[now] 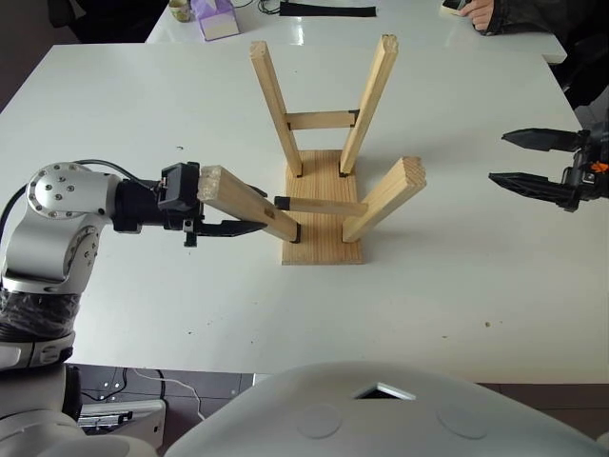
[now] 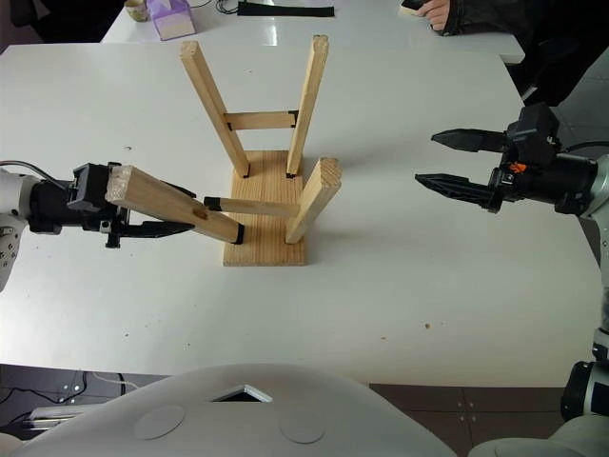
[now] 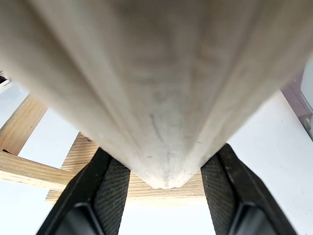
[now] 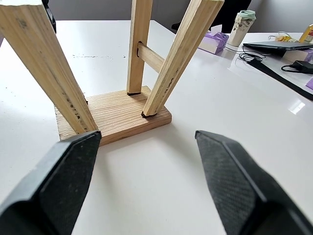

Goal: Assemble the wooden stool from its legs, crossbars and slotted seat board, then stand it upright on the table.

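The wooden stool lies upside down in the middle of the white table, its slotted seat board [image 1: 324, 249] flat and all its legs pointing up. A crossbar [image 1: 319, 120] joins the two far legs [image 1: 276, 105], and another crossbar [image 1: 324, 205] is fixed to the near right one only, its left end still free. My left gripper [image 1: 249, 227] is shut on the near left leg [image 1: 238, 198], which leans outward to the left; the left wrist view has this leg [image 3: 156, 88] squeezed between the pads [image 3: 110, 191]. My right gripper [image 2: 425, 158] hovers open to the right of the stool, clear of the near right leg [image 1: 385, 198].
A second table behind carries a purple tissue box [image 1: 214, 17], a cup [image 1: 179, 9] and a black strap [image 1: 326, 10]. A person's hand [image 1: 479, 11] rests at its far right. White tabletop stretches on all sides of the stool.
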Tool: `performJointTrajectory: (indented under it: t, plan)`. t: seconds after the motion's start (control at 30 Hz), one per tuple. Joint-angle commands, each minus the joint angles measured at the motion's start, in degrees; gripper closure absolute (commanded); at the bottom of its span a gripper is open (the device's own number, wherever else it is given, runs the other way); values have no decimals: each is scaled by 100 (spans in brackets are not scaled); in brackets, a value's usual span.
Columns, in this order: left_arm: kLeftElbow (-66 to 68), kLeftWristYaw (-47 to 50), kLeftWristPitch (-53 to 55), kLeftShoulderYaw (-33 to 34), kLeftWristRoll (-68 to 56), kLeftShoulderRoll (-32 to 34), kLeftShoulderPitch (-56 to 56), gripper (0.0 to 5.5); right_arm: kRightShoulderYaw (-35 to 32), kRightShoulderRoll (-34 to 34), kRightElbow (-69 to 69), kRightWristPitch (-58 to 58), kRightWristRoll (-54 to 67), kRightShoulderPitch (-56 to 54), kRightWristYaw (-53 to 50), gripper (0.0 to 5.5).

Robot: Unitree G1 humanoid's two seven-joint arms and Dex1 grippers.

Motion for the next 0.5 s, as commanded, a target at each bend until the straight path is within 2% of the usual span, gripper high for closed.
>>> performJointTrajectory:
  t: [0.03,0.33,0.5]
  plan:
    - [557,-60,291,-339,253,-142,-205,345,88,44,-101,-132,-111,25,-39,195]
    - [640,-19,227,-757,468,-290,-250,345,256,76,-92,-209,-166,-130,-33,195]
    - [232,136,721,-826,193,-369,-271,345,283,86,-125,-222,-159,-124,-41,195]
